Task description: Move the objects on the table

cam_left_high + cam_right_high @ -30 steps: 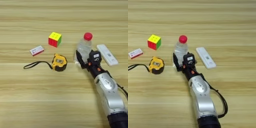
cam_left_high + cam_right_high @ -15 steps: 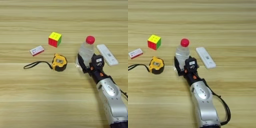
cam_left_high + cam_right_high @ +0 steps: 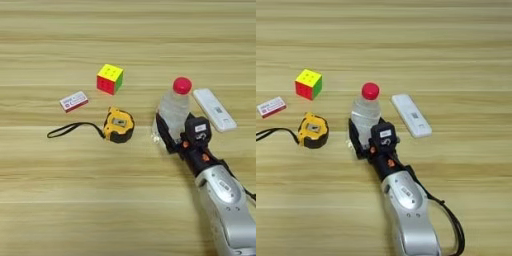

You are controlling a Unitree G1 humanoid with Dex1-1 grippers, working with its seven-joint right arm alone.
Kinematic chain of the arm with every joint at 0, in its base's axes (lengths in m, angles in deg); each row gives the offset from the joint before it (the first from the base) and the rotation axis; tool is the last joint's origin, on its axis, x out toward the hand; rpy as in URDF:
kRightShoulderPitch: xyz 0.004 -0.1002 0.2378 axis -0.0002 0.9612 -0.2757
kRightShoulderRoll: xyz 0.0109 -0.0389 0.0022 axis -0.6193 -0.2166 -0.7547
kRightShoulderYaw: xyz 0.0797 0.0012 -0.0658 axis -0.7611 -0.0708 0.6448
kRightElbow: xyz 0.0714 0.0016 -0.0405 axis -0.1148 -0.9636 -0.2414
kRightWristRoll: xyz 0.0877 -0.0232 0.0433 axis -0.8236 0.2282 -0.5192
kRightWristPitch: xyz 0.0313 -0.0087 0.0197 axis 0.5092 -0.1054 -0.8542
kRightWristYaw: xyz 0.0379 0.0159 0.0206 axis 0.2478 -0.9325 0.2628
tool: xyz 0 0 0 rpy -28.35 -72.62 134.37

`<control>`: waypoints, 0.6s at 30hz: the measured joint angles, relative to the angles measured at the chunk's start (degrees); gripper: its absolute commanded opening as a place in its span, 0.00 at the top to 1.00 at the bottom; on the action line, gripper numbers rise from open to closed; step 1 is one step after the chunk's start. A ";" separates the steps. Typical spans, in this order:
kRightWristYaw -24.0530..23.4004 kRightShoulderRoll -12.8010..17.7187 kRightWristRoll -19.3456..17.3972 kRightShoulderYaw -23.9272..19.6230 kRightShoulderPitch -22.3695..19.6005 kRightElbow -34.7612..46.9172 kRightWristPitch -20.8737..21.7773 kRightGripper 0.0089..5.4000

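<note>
Bottle (image 3: 173, 112), clear plastic with red cap, stands upright right of the table's (image 3: 125, 200) centre. Right gripper (image 3: 172, 135) has its black fingers closed around the lower body of the bottle; silver forearm enters from the bottom right corner. White remote (image 3: 214, 109) lies just beside the bottle toward the right edge. Tape measure (image 3: 118, 125), strap trailing left, sits near centre.

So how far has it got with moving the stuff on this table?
Nothing looks finished yet. In hand: the right gripper has its black fingers around the base of the upright water bottle, which seems to stand on the table. Left, if they are to move too: the tape measure and the white remote, both lying untouched on either side of the bottle.
</note>
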 measured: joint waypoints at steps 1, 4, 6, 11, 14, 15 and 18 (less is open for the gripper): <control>-0.01 0.00 0.00 0.00 -0.02 -0.03 0.00 0.43; -0.02 -0.01 0.02 0.06 -0.18 -0.27 0.03 0.36; -0.07 -0.01 0.05 0.04 -0.30 -0.55 0.04 0.32; -0.41 0.02 0.33 0.00 -0.20 -2.01 -1.13 0.21; -1.03 0.00 0.47 0.07 0.84 -3.30 -2.06 0.16; -1.07 0.00 0.47 0.08 0.83 -3.30 -2.06 0.12; -1.17 -0.01 0.48 0.13 0.78 -3.30 -2.07 0.09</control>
